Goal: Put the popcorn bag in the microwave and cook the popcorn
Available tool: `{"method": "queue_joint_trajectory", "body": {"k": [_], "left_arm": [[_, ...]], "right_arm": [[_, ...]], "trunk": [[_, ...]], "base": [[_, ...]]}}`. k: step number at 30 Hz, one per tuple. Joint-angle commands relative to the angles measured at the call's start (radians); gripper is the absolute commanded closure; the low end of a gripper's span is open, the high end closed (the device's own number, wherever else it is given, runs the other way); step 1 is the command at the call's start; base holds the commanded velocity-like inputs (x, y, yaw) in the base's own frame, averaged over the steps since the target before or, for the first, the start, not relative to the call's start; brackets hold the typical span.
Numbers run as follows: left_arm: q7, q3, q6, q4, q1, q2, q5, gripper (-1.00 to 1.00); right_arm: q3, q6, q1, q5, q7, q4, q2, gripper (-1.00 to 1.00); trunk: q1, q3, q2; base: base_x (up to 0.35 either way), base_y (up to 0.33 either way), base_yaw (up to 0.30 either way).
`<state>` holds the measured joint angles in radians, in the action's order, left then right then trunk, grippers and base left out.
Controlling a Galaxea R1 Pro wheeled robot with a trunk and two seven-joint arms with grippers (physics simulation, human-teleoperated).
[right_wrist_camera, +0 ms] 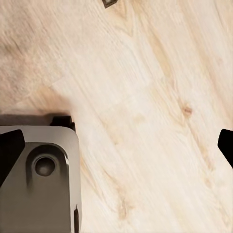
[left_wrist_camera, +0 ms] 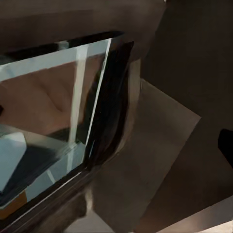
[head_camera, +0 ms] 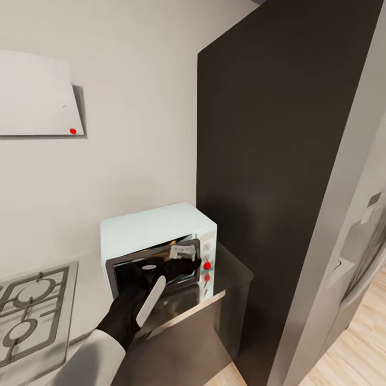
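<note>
White sleeve and black wrist lead to the left gripper [head_camera: 162,269], which is outside the microwave [head_camera: 155,228], at the front of its nearly shut door. In its wrist view one dark fingertip [left_wrist_camera: 226,145] sits at the frame's edge with nothing caught beside it, so I judge the fingers to be spread and empty. The right gripper [right_wrist_camera: 116,145] hangs over the pale wood floor [right_wrist_camera: 155,97], jaws wide apart, with a grey part of the robot's base [right_wrist_camera: 43,184] just beside one finger.

The popcorn bag [head_camera: 180,251] lies inside the cavity, behind the door and towards the side with the red dots [head_camera: 207,265]. Little of it shows: a hint of tan cloth. Whether it touches the fingers I cannot tell.

The main risk, as I see it, is that the door may not close fully. The glass door [left_wrist_camera: 53,111] is close beside the gripper, so a careless sideways swing could knock it. Should the bag end up near the opening, the door may not shut on it, and heating could not begin.
</note>
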<state>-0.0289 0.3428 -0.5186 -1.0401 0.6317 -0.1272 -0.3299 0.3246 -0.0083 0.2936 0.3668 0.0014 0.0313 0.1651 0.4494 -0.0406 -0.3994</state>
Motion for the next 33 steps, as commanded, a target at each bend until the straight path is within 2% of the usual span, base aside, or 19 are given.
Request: {"method": "queue_joint_trajectory", "body": {"k": [1,19,23,24,27,28,30,31,32,33], "left_arm": [[-0.001,-0.001,-0.004,0.0,0.0,0.0,-0.001,-1.0],[-0.002,-0.005,-0.004,0.0,0.0,0.003,-0.001,-1.0],[0.001,-0.003,-0.006,-0.01,0.0,0.002,-0.003,-1.0],[0.024,-0.003,-0.006,-0.011,0.0,0.002,-0.007,-1.0],[0.145,0.0,-0.007,-0.013,0.0,-0.007,-0.013,-1.0],[0.174,0.0,-0.008,-0.013,0.0,-0.023,-0.013,-1.0],[0.189,0.003,-0.008,-0.01,0.0,-0.047,-0.02,-1.0],[0.196,0.061,-0.017,-0.007,0.0,-0.047,-0.158,-1.0],[0.197,0.074,-0.017,0.022,0.0,-0.047,-0.233,-1.0],[0.197,0.079,-0.015,0.048,0.0,-0.047,-0.276,-1.0]], "right_arm": [[0.008,-0.001,0.001,0.009,0.0,0.002,0.001,-1.0],[0.008,-0.001,0.001,0.009,0.0,0.002,0.004,-1.0],[0.008,-0.001,0.001,0.009,0.0,0.002,0.004,-1.0],[0.008,-0.001,0.001,0.009,0.0,0.002,0.004,-1.0],[0.008,0.0,0.001,0.01,0.001,0.002,0.004,-1.0],[0.008,0.0,0.001,0.01,0.001,0.002,0.004,-1.0],[0.007,-0.003,0.001,0.012,0.001,0.002,0.002,-1.0],[-0.002,-0.011,0.001,0.018,0.002,0.0,0.002,-1.0],[-0.003,-0.012,0.001,0.019,0.002,0.0,0.003,-1.0],[-0.004,-0.012,0.001,0.02,0.002,0.0,0.003,-1.0]], "trunk": [[0.001,0.0,-0.001],[0.001,0.0,-0.001],[0.001,0.0,-0.001],[0.001,0.0,-0.001],[0.001,0.0,-0.001],[0.001,0.0,-0.001],[0.001,0.0,-0.001],[0.001,0.0,-0.001],[0.001,0.0,-0.001],[0.001,0.0,-0.001]], "base": [[0.106,0.0,0.0],[0.125,0.0,0.0],[-0.046,0.0,0.0],[-0.299,0.0,0.0],[-0.331,0.0,0.0],[-0.343,0.0,0.0],[-0.345,0.0,0.0],[-0.348,0.0,0.0],[-0.348,0.0,0.0],[-0.349,0.0,0.0]]}}
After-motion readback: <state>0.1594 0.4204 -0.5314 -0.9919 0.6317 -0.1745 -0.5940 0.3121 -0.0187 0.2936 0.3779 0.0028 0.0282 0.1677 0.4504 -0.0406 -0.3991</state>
